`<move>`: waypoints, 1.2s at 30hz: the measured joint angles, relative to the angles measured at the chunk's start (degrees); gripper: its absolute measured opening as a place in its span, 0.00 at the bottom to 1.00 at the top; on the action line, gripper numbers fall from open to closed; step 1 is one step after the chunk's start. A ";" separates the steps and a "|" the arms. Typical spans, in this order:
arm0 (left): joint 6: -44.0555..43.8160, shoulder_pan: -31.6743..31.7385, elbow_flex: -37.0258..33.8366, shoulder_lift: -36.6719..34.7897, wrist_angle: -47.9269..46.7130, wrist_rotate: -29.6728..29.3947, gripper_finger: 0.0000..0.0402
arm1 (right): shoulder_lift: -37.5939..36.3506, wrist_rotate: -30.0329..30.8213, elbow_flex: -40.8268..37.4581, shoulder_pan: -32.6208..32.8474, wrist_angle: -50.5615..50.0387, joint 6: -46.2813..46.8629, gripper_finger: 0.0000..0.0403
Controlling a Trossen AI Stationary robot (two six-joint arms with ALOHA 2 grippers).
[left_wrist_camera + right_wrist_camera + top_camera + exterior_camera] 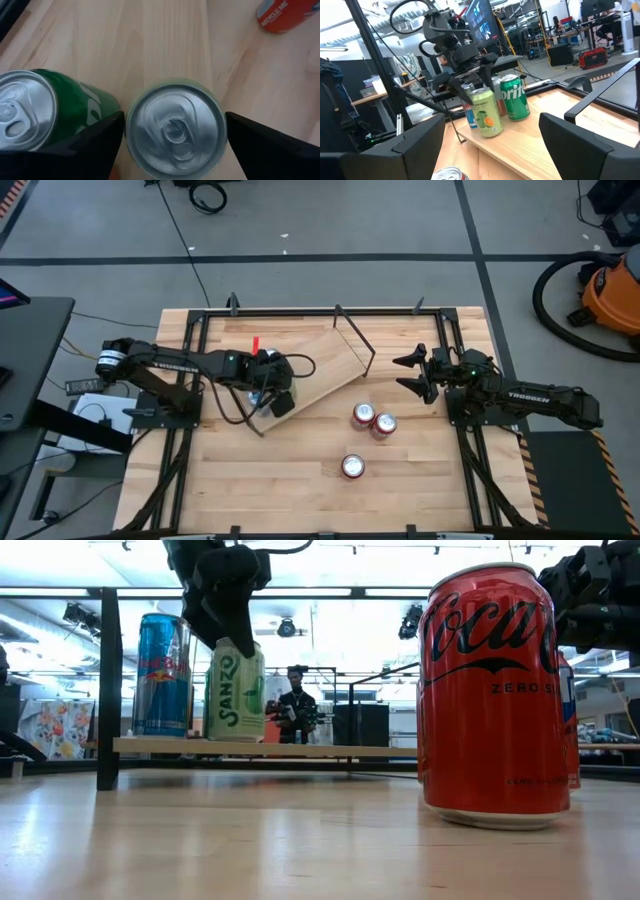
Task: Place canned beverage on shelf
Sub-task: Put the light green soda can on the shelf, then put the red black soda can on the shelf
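The left hand is reached down over the shelf, its fingers spread wide on either side of a pale green can standing there. The right hand is held open above the desk.

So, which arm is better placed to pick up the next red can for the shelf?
The right, probably. The right gripper is open and free, close beside the red cans on the table. The left gripper is over the shelf, its fingers around the Sanzo can.
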 joint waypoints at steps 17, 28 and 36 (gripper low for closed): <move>1.30 -0.37 0.03 0.02 -0.76 -0.01 0.97 | -0.01 -0.06 0.00 0.00 0.29 0.37 0.83; 2.64 -0.39 5.59 -0.04 -3.90 -1.45 0.97 | -0.01 -0.06 0.00 0.00 0.25 0.39 0.83; 4.28 -0.39 11.31 -0.12 1.06 -3.11 0.97 | 0.00 -0.05 0.00 0.00 0.00 0.09 0.83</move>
